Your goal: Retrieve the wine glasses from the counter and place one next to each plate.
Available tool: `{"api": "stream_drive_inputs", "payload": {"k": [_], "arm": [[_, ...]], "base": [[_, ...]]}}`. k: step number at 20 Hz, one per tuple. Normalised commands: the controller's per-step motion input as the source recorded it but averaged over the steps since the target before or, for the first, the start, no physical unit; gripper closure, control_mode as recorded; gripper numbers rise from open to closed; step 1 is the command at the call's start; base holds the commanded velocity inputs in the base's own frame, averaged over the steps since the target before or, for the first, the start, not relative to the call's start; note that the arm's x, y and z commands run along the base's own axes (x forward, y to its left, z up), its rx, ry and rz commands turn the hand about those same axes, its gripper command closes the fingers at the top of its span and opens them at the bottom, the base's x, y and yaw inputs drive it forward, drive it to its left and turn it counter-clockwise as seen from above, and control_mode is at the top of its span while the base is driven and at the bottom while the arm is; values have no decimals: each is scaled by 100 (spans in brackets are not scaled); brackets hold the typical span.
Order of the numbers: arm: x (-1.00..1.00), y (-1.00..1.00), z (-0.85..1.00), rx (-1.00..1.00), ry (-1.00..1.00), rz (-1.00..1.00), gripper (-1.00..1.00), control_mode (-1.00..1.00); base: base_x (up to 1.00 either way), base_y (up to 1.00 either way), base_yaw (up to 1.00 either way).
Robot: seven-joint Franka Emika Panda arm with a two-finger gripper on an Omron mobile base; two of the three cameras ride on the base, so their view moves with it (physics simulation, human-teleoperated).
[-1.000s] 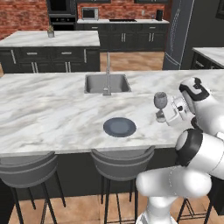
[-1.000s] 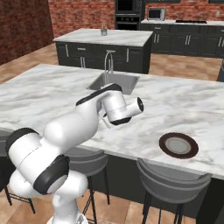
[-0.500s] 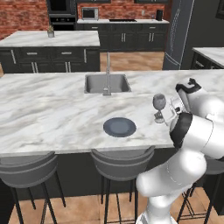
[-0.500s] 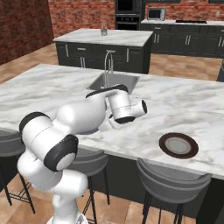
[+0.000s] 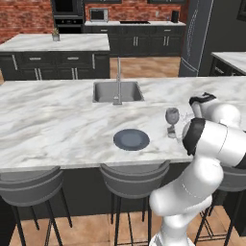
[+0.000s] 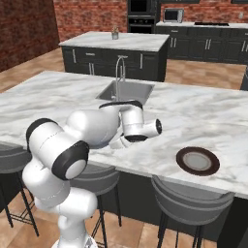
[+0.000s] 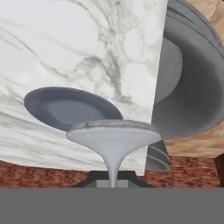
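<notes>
A white robot arm stands at a long marble bar top [image 5: 57, 125] that has a sink [image 5: 117, 91] and a tall faucet [image 5: 118, 81] set into it. Grey stools [image 5: 132, 180] are tucked along its near edge.

In the left base view a clear, grey-tinted wine glass [image 5: 172, 122] is upright at the arm's hand, bowl on top, stem running straight down to a round foot close to the marble; whether the foot touches the surface cannot be told. The gripper [image 5: 185, 129] sits to the right of the glass, low by the stem, with the arm's dark wrist and white elbow folded close behind it. Its fingers are closed right down. In the hand view the stem rises from directly between the fingertips at the bottom edge and flares out into the glass's round foot, so the hand has the glass gripped by the stem.

The plain blue-grey plate [image 5: 131, 140] lies flat on the bar top to the left of the glass, near it but not touching; in the hand view it [image 7: 70, 107] lies just beyond the glass.

In the right base view a second plate [image 6: 197, 160], dark brown at the rim and grey in the middle, lies further along the same top, well apart from the hand, near the front edge.
</notes>
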Motion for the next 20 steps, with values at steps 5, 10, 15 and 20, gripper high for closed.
{"api": "stream_drive_inputs", "payload": {"k": [5,10,15,20], "arm": [[16,0,-29,1,-6,-3,100,-100],[24,0,-29,3,-2,3,100,-100],[36,0,-33,0,-1,11,100,-100],[39,0,-24,0,-2,11,100,-100]], "base": [[0,0,0],[0,0,0],[0,0,0],[0,0,0]]}}
